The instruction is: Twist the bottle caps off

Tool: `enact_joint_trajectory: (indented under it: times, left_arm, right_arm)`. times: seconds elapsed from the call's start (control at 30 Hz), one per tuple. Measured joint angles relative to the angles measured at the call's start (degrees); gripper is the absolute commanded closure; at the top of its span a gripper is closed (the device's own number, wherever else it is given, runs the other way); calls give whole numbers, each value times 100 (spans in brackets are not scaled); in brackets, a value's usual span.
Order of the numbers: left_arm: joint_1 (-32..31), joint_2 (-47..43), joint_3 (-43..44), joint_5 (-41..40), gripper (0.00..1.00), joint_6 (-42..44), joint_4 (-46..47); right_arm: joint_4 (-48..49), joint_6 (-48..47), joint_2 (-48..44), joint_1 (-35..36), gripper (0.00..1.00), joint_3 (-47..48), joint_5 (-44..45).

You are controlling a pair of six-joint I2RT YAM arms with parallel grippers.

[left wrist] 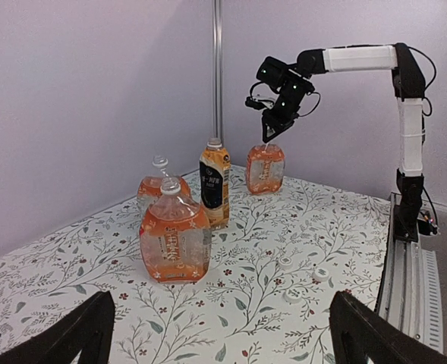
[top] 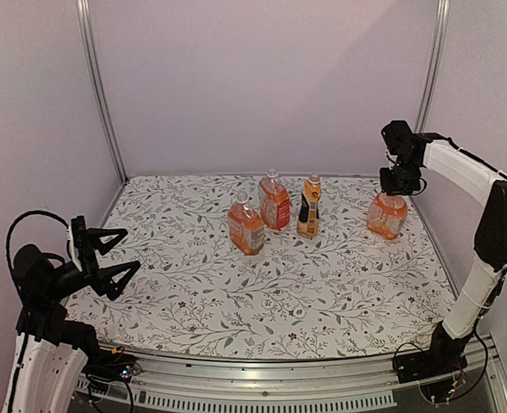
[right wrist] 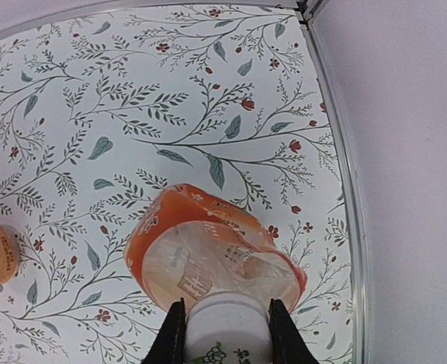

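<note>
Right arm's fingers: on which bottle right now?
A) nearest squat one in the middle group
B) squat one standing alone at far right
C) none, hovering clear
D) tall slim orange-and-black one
B: the right wrist view shows the right fingers clamped on the white plastic screw cap of the squat clear orange-drink bottle, which stands apart at the right in the top view.
</note>
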Motion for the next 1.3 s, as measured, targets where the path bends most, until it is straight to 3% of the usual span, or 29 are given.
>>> enact_joint_trajectory:
  times: [0.07,0.3,0.5,0.67,0.8,0.93,1.1,1.3]
  left_arm:
    - [-2,0,0,0,1,2,0]
    - [0,-4,0,4,0,2,0]
    - [0,-66,0,26,0,4,2]
    - [0,-81,0,52,1,15,4]
    - [2,-81,0,85,0,22,2]
    - [2,-76,0,105,3,57,0]
    - [4,111,166,205,3,138,-186]
    - [11,442,1425,542,1,1189,-1408]
  right_arm:
    - [26,31,0,0,100,4,26]
    - [-42,22,-155,0,100,-7,96]
    - [13,-101,-1211,363,100,11,557]
    - [1108,-817,-2439,2312,100,79,1274]
    - [1880,-1434,-2776,3724,100,341,789]
    - [2116,-1484,-2367,4277,100,997,-98]
    - [1945,-1290,-1119,4977,100,1867,-964]
    - [1373,-841,203,5617,100,2798,-1565]
